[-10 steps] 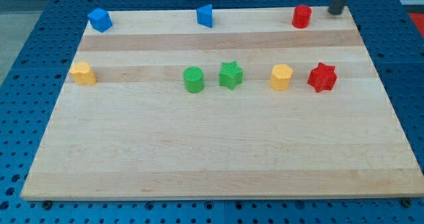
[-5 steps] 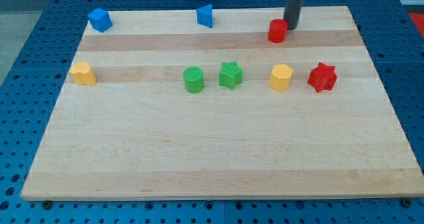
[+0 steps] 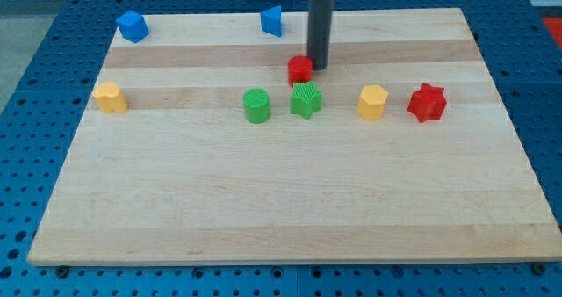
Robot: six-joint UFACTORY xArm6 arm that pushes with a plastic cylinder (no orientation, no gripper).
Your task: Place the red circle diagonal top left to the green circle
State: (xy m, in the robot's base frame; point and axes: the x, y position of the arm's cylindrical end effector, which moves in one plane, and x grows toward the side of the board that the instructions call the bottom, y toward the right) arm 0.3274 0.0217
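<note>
The red circle (image 3: 299,69) stands on the wooden board (image 3: 290,200), just above the green star (image 3: 306,100) and up and to the right of the green circle (image 3: 256,105). My tip (image 3: 317,68) is at the red circle's right edge, touching it. The rod rises from there to the view's top.
A yellow block (image 3: 372,102) and a red star (image 3: 428,103) stand to the right of the green star. Another yellow block (image 3: 110,97) is at the left. Two blue blocks (image 3: 132,25) (image 3: 272,20) stand along the top edge.
My tip has swept from the top right corner down and to the left, pushing the red circle from the top right to just above the green star.
</note>
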